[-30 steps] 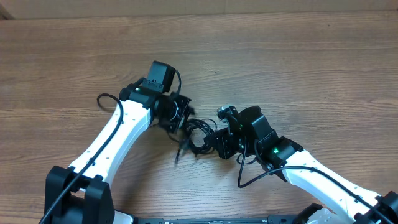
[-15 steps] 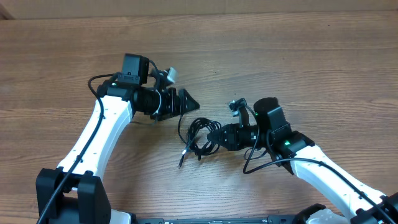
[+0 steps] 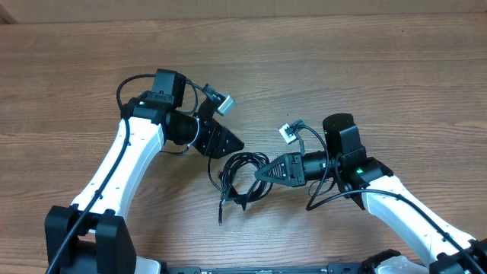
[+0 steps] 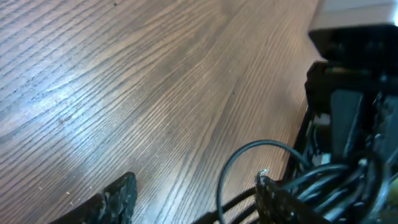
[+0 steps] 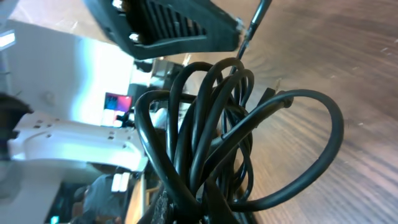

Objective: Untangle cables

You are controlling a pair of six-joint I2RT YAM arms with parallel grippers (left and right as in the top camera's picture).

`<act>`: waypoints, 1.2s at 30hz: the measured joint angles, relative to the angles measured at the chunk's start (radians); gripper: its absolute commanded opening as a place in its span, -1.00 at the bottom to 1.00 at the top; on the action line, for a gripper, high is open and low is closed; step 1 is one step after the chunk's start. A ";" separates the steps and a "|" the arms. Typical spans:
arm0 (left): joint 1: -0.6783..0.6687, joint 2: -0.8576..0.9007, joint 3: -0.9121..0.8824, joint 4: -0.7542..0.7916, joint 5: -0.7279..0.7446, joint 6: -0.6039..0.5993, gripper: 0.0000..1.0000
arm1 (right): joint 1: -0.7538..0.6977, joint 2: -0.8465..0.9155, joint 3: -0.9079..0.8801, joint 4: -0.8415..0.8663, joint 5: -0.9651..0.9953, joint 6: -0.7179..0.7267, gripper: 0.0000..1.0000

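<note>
From overhead, the cables (image 3: 237, 179) are being gripped near the middle of the table (image 3: 365, 68), toward its near edge, by the clenched right gripper (image 3: 259, 173), while the left gripper (image 3: 234, 142) is being held just beside them, released. In the left wrist view, its fingers (image 4: 118, 198) are being held apart over bare wood, a cable loop beside one. In the right wrist view, the coil is being pinched at the bottom.

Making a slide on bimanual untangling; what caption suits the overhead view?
Right fingers clamp the coiled black cables above the wooden table; left fingers stand open beside them.
</note>
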State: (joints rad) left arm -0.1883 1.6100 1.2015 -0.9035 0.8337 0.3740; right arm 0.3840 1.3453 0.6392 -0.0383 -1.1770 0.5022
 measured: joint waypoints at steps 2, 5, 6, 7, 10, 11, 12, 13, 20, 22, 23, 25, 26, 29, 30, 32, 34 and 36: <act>0.001 0.000 0.000 -0.010 -0.009 0.024 1.00 | -0.002 0.000 0.000 -0.002 -0.022 0.001 -0.92; 0.020 0.000 0.000 -0.025 -0.025 0.041 0.99 | -0.009 0.000 0.000 -0.007 -0.045 0.002 -0.93; 0.034 0.000 0.000 -0.026 -0.029 0.040 0.99 | -0.011 0.000 0.000 -0.007 -0.048 0.002 -0.92; 0.053 0.000 0.000 -0.024 -0.033 0.029 0.99 | -0.013 0.000 0.000 -0.006 -0.050 0.002 -0.92; 0.132 0.000 0.000 -0.016 -0.044 -0.035 0.99 | -0.016 0.000 0.000 -0.004 -0.053 0.002 -0.92; 0.163 0.000 0.000 -0.016 -0.047 -0.061 0.99 | -0.017 0.000 0.000 -0.003 -0.053 0.002 -0.93; 0.188 0.000 0.000 -0.016 -0.049 -0.083 0.99 | -0.017 0.000 0.000 -0.002 -0.053 0.002 -0.92; 0.217 0.000 0.000 -0.018 -0.049 -0.115 0.99 | -0.017 0.000 0.000 -0.002 -0.053 0.002 -0.93; 0.273 0.000 0.000 -0.043 0.141 -0.027 0.99 | -0.017 0.000 0.000 -0.006 -0.049 0.002 -0.92; 0.273 0.000 0.000 -0.054 0.260 0.090 1.00 | -0.017 0.000 0.000 -0.008 -0.049 0.002 -0.92; 0.273 0.000 0.000 -0.055 0.301 0.132 0.96 | -0.017 0.000 0.000 -0.008 -0.049 0.002 -0.93; 0.269 0.000 0.000 -0.055 0.378 0.225 0.94 | -0.017 0.000 0.000 -0.013 -0.049 0.003 -0.92; 0.267 0.000 0.000 -0.056 0.402 0.261 0.94 | -0.017 0.000 0.000 -0.016 -0.049 0.002 -0.92; 0.253 0.000 0.000 -0.064 0.446 0.359 0.97 | -0.017 0.000 0.000 -0.018 -0.050 0.002 -0.92; 0.243 0.000 0.000 -0.065 0.452 0.383 0.98 | -0.017 0.000 0.000 -0.019 -0.050 0.002 -0.92; 0.212 0.000 0.000 -0.066 0.453 0.425 0.92 | -0.017 0.000 0.000 -0.022 -0.052 0.003 -0.92; 0.171 0.000 0.000 -0.063 0.444 0.461 0.82 | -0.017 0.000 0.000 -0.023 -0.059 0.003 -0.92; 0.127 0.000 0.000 -0.054 0.421 0.483 0.77 | -0.017 0.000 0.000 -0.024 -0.072 0.003 -0.93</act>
State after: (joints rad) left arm -0.0612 1.6100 1.2015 -0.9573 1.2549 0.8570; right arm 0.3672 1.3453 0.6392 -0.0624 -1.2495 0.5049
